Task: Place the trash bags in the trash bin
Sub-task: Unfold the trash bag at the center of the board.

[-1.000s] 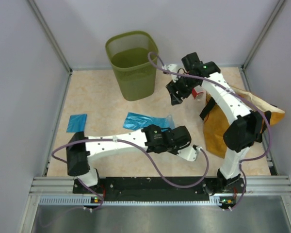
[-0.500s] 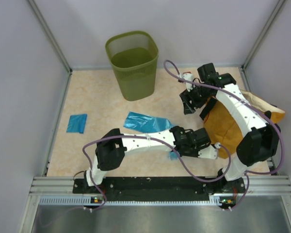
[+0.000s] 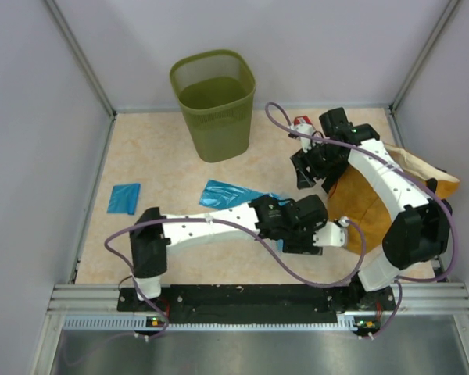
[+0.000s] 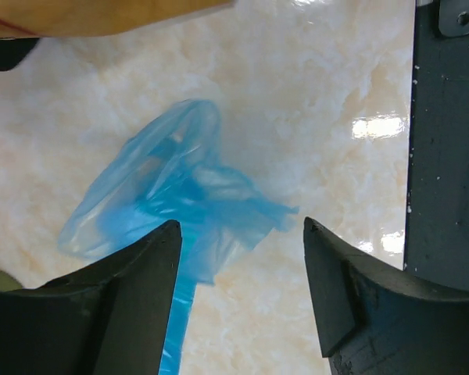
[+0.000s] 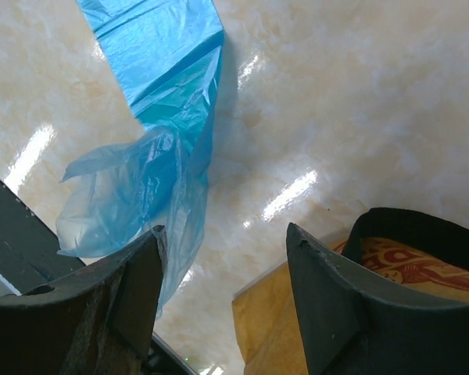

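Trash bin [image 3: 213,105] mouth open from above, bare tabletop [image 3: 164,156] between it and crumpled bag [image 3: 227,195] is a free lane; orange sack [image 3: 367,207] and right arm [image 3: 383,176] block the right, left arm [image 3: 211,226] crosses the near strip.

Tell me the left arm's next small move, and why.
Probably lower the left gripper and close on the crumpled trash bag: its jaws stand open astride the bag's bunched end, which lies loose on the table, far from the trash bin.
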Tool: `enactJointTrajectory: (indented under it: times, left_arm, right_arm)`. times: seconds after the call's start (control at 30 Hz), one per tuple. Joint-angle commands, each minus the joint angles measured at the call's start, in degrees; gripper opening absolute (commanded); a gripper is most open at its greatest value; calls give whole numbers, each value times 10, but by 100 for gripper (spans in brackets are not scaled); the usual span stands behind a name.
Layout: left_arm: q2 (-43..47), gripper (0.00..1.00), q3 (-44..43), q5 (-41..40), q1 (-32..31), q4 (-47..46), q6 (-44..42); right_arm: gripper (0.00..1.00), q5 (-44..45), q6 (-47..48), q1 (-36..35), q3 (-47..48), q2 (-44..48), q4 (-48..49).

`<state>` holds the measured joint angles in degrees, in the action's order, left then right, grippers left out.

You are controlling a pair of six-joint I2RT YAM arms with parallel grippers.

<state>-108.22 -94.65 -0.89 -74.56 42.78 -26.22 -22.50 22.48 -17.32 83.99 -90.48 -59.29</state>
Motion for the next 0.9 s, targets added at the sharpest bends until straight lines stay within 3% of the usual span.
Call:
enactJointTrajectory:
  times: [0.0,0.23,0.43,0.87]
  left_arm:
    - [106,69,14,6,30,-25,14]
    - [207,70,82,57,107,-41,17]
    - [252,70,113,81,164,-35,20]
    - [300,70,170,93,217,-37,15]
  right_arm:
    - [63,-39,19,3,-3,29,8]
    - [68,-85,63,0,-6,19,-14]
    - [71,-64,63,-31,-19,-4,6]
    - [70,-25,65,-74,-24,-69,42]
